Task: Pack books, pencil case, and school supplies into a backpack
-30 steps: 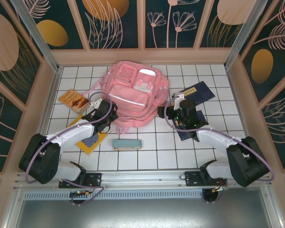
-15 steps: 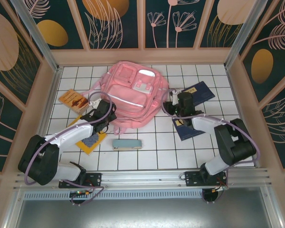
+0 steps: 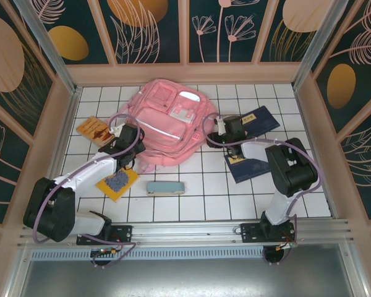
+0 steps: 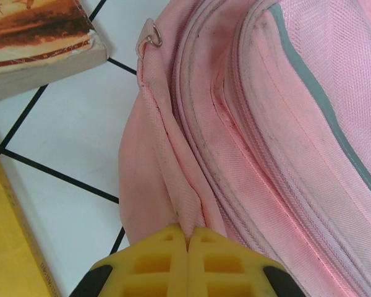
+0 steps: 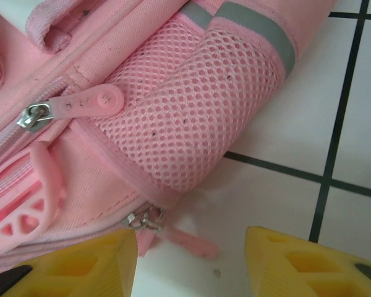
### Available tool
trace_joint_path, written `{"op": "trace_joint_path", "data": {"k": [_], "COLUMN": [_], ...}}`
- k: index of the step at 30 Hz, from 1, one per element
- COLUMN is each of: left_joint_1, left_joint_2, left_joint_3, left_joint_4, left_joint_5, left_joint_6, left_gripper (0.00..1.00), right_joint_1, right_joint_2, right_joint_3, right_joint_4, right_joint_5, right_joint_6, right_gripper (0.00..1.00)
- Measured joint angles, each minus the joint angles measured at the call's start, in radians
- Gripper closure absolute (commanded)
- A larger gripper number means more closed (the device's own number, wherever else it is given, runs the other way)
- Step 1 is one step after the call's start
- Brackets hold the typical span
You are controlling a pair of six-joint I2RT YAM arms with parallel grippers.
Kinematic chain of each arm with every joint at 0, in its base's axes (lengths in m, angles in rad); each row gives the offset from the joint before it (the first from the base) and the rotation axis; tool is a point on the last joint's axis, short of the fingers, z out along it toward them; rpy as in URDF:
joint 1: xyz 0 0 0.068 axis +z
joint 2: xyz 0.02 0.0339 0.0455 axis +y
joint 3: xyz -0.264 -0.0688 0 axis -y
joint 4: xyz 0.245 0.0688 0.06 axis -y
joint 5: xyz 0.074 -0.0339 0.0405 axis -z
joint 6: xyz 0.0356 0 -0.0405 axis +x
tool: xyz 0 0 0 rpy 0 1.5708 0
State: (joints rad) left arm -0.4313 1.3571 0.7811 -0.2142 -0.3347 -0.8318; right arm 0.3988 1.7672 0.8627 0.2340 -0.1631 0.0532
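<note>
The pink backpack (image 3: 167, 127) lies front-up at the middle back of the tiled table. My left gripper (image 3: 131, 135) is shut on a fold of fabric at its left edge (image 4: 173, 185), yellow fingertips (image 4: 161, 253) pressed together. At the bag's right side my right gripper (image 3: 215, 129) is open, its fingers (image 5: 297, 260) either side of a pink zipper pull (image 5: 191, 244) below the mesh pocket (image 5: 198, 117). The orange book (image 3: 94, 130) and yellow book (image 3: 117, 184) lie left, two navy books (image 3: 260, 120) (image 3: 246, 166) right. The pale teal pencil case (image 3: 165, 187) lies in front. The school supplies are in plain view.
Wooden walls (image 3: 68, 117) close in the table on the left, back and right. A metal rail (image 3: 185, 232) with both arm bases runs along the near edge. Bare white tiles (image 3: 204, 204) lie in front of the pencil case.
My right gripper has come down onto the backpack's right side, its jaws narrower than before. My left gripper has drawn the bag's left edge leftwards, shifting the backpack slightly.
</note>
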Motion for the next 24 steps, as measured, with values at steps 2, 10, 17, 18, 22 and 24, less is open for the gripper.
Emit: {"op": "trace_joint_path", "data": {"k": [2,10,17,18,22,24], "left_joint_1": [0.001,0.004,0.004,0.004,0.004,0.004], "left_joint_2": [0.003,0.025,0.028,0.028,0.029,0.029], "left_joint_3": [0.010,0.032,0.032,0.032,0.032,0.032], "left_joint_4": [0.000,-0.008,-0.008,-0.008,-0.008,-0.008], "left_joint_5": [0.000,0.000,0.000,0.000,0.001,0.001], "left_joint_6": [0.009,0.020,0.020,0.020,0.020,0.020], "left_gripper": [1.00,1.00,1.00,1.00,1.00,1.00], "right_joint_1": [-0.005,-0.038,-0.045,-0.045,-0.044,-0.043], "right_joint_2": [0.017,0.064,0.089,0.089,0.096,0.098], "right_joint_3": [0.012,0.022,0.047,0.047,0.050,0.052], "right_joint_4": [-0.007,-0.031,-0.034,-0.034,-0.032,-0.032], "right_joint_5": [-0.017,-0.092,-0.109,-0.115,-0.124,-0.124], "right_joint_6": [-0.006,-0.022,-0.030,-0.030,-0.041,-0.046], "right_gripper": [0.50,0.50,0.58,0.59,0.63,0.61]}}
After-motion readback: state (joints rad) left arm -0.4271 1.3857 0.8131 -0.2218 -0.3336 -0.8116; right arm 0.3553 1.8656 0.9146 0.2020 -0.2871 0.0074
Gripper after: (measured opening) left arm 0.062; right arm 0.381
